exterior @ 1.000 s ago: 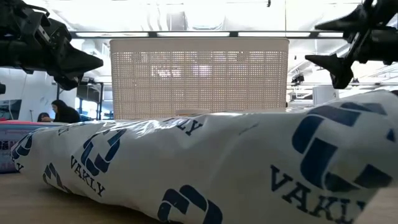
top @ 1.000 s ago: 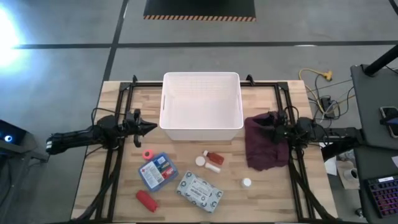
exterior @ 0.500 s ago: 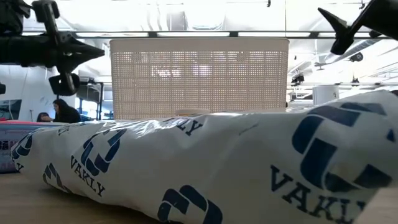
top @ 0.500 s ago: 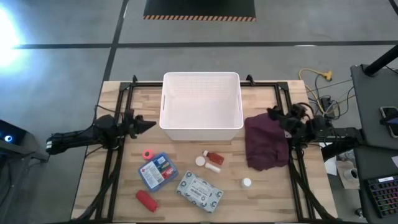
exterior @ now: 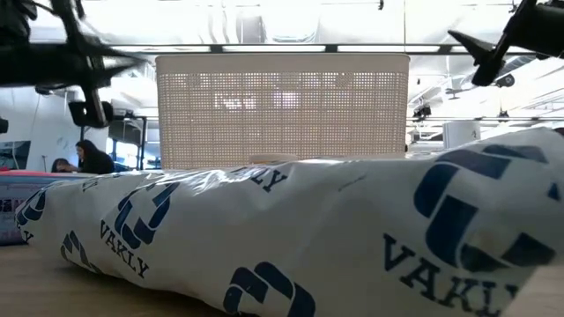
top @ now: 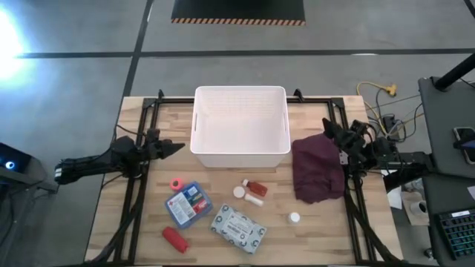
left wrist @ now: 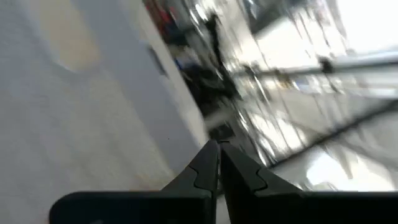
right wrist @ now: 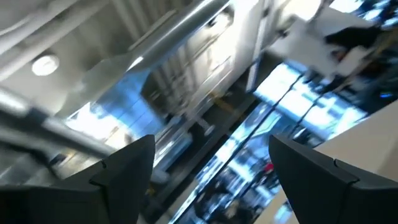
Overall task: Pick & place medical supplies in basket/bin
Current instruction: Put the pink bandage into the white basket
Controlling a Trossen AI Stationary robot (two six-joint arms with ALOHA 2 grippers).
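The white bin (top: pixel 240 126) stands at the table's far middle. Near of it lie the pink tape roll (top: pixel 176 184), the blue first-aid box (top: pixel 187 205), a red bottle (top: pixel 174 238), the grey-white patterned packet (top: pixel 238 227), another red bottle (top: pixel 254 187) and small white pieces (top: pixel 295 218). The packet (exterior: pixel 291 238) fills the low view's foreground. My left gripper (top: pixel 175 147) is shut in the air left of the bin, its fingers together in the left wrist view (left wrist: pixel 217 144). My right gripper (top: pixel 326 127) is open above the maroon cloth's far edge, its fingers wide apart in the right wrist view (right wrist: pixel 211 138).
The maroon cloth (top: pixel 319 169) lies crumpled right of the bin. Black frame rails (top: pixel 141 185) run along both sides of the table. Bare wood shows between the bin and the items. A person (exterior: pixel 88 158) sits in the room beyond the table.
My right gripper has risen off the maroon cloth and drawn back toward the table's far right, tipping its fingers upward, still open. My left gripper has lifted a little, staying shut. The items and the bin have kept still.
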